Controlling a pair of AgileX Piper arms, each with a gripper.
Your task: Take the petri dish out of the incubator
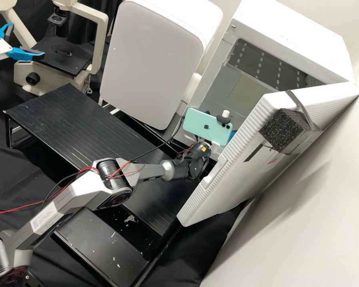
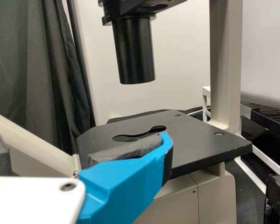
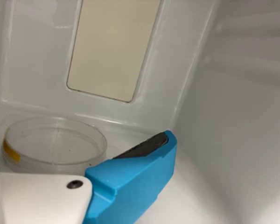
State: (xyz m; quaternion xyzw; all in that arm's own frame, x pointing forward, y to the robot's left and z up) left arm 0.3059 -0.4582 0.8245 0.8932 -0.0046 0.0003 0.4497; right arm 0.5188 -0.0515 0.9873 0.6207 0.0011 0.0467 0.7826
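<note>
Right tool (image 3: 81, 135) inside the incubator (image 1: 295, 44), fingers spread, petri dish (image 3: 53, 144) between them, not pinched. Dish sits flat on the incubator floor (image 3: 172, 200), near the back wall, yellow mark (image 3: 10, 151) on its side.

Step, my read: grasp it. Center first: the visible fingertip stands off the rim, so even up both sides before closing. Keep pads low on the side wall, level, square across the diameter; close gently, clear plastic likely slips or tips. If there's a separate lid (can't tell), squeeze below it. Then a small straight lift, no tilt.

Edges: side wall (image 3: 242, 98) is beyond that blue finger, some gap left; don't swing wide. Back wall is near, don't push deeper. Door (image 1: 223, 175) stands open close beside the wrist, and the mint phone (image 1: 205, 125) mounted there sticks up near its edge. Back out straight, wrist unturned until phone and dish clear the frame. More room over the counter (image 1: 68, 119), away from the door.

Left tool (image 1: 28, 40) by the microscope, fingers apart, holding nothing.
</note>
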